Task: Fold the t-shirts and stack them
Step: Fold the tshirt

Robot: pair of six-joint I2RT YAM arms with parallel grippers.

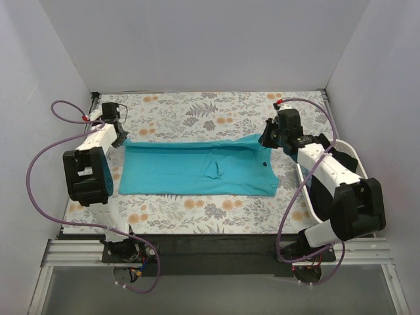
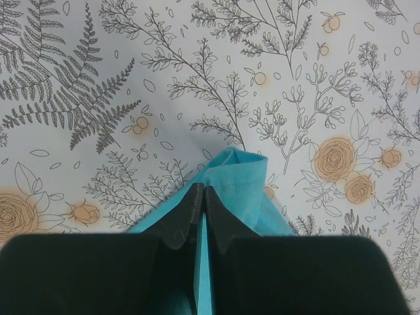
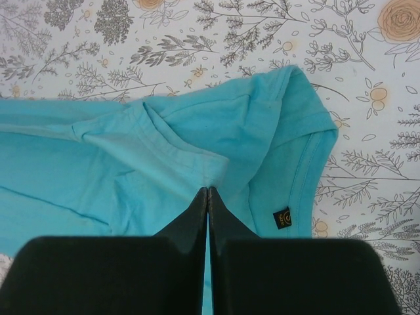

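One teal t-shirt [image 1: 197, 169] lies stretched out flat across the floral cloth, folded lengthwise into a long band. My left gripper [image 1: 121, 136] is at its far left corner. In the left wrist view that gripper [image 2: 202, 190] is shut, with a teal fold [image 2: 239, 172] pinched between the jaws. My right gripper [image 1: 266, 139] is at the shirt's far right corner. The right wrist view shows it [image 3: 207, 191] shut on a ridge of the teal fabric [image 3: 164, 151], next to a sleeve hem with a small black label [image 3: 282, 218]. No red t-shirts are in view.
The grey floral cloth [image 1: 197, 111] covers the whole table top. A white plastic basket [image 1: 302, 186] sits at the right edge, partly under my right arm. White walls enclose the back and both sides.
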